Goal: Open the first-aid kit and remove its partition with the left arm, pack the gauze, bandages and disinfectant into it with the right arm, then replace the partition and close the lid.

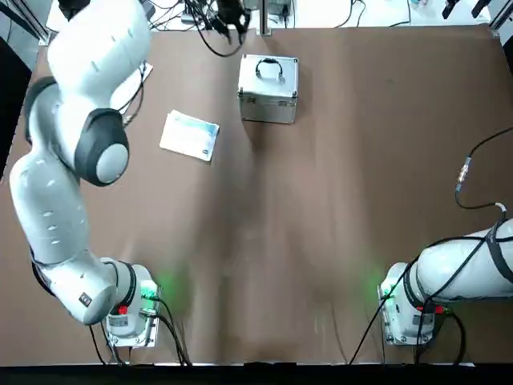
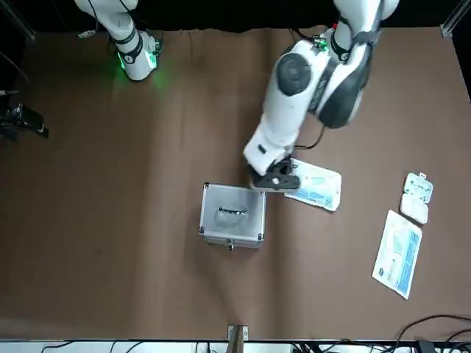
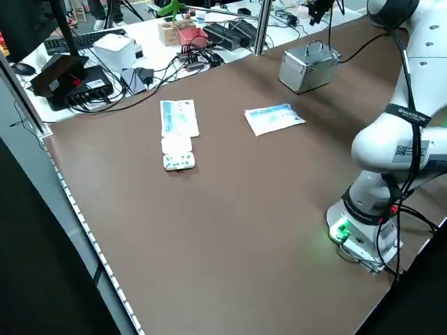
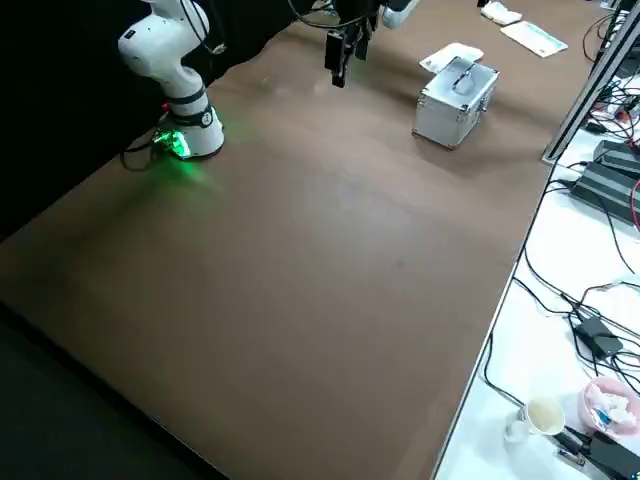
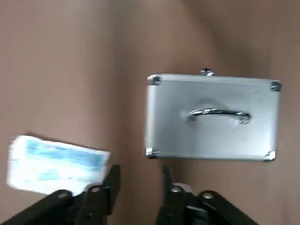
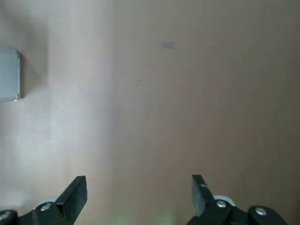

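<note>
Kit [image 5: 211, 117] closed | left pincer [image 5: 139, 180] just beside it, empty

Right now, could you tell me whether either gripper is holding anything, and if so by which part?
Nothing is held. The left gripper hangs open and empty above the table beside the closed first-aid kit; the right gripper is open over bare table.

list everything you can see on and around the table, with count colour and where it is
silver metal case with a handle: 1, silver, lid shut, mid table toward the far edge
flat pale-blue-and-white pack: 1, beside the case on the robot's left
long blue-and-white flat pack: 1, far left edge
small white plastic box: 1, next to the long pack
brown table: 1
left hand: 1, black, open, above the table between the case and the pale-blue pack
right hand: 1, black, open, empty, over bare table
</note>
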`<state>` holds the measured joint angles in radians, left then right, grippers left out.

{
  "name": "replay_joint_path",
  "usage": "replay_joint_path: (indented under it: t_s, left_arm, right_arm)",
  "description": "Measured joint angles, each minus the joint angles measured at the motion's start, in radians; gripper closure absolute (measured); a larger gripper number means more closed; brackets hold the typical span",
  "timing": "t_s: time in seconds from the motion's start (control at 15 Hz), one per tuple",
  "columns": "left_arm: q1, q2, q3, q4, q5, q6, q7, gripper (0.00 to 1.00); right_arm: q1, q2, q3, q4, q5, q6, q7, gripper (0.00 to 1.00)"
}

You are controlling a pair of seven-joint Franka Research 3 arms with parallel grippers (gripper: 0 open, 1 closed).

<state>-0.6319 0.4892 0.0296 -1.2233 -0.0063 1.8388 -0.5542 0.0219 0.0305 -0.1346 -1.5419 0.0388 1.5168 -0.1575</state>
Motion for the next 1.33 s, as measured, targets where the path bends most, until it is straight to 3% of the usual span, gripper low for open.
replay_joint_path:
  t_s: [0.47, 0.8, 1.13, 1.33]
  left_arm:
    - [0.233, -0.135, 0.0, 0.001, 0.0, -0.251, 0.352, 0.01]
    - [0.407, -0.217, -0.001, -0.013, -0.001, -0.357, 0.539, 0.0]
    - [0.56, -0.381, -0.009, -0.187, -0.041, -0.298, 0.594, 0.0]
    - [0.668, -0.422, -0.125, -0.235, -0.041, -0.27, 0.592, 0.0]
  right_arm:
    - [0.0, 0.0, 0.0, 0.002, 0.0, 0.003, 0.0, 0.01]
    - [0.0, 0.0, 0.001, 0.003, 0.0, 0.003, 0.0, 0.01]
    - [0.008, 0.0, 0.005, 0.003, 0.0, 0.005, 0.0, 0.01]
    - [0.007, 0.0, 0.003, 0.003, 0.0, 0.012, 0.0, 0.01]
